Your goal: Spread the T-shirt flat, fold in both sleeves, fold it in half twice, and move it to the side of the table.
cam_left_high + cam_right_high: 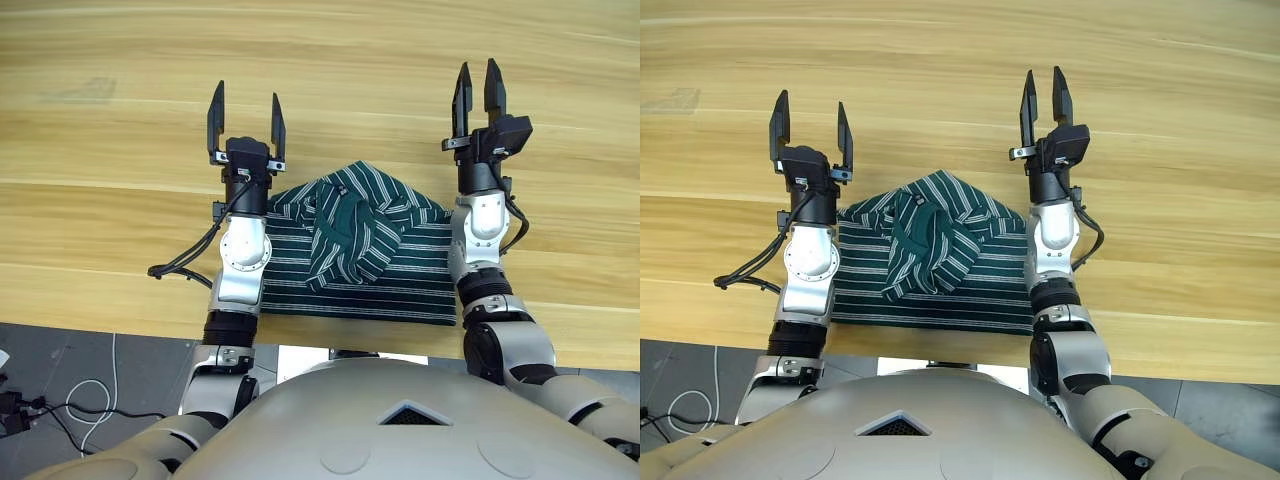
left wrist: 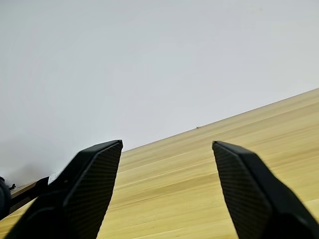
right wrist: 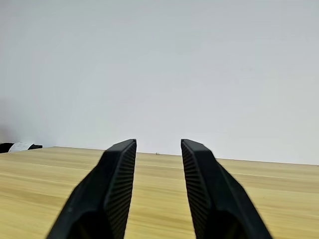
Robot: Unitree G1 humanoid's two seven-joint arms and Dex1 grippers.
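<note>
Head views, step in hand: we judge the first step, spreading, as not yet done. The T-shirt (image 1: pixel 355 250) lies bunched at the near edge of the tabletop (image 1: pixel 120 150), between the two forearms, with its upper part crumpled over the striped body.
Head views, next move: we judge that each claw must come back and down to a shirt edge, close on fabric, and draw outward.
Head views, left claw (image 1: pixel 246 108): wide open, empty, over bare wood just beyond the shirt's left corner.
Head views, right claw (image 1: pixel 479 75): partly open, narrower than the left, empty, beyond the shirt's right corner.
Left wrist view, fingers (image 2: pixel 94 189): well apart, with nothing between them but bare tabletop.
Right wrist view, fingers (image 3: pixel 117 189): a modest gap, nothing gripped.
</note>
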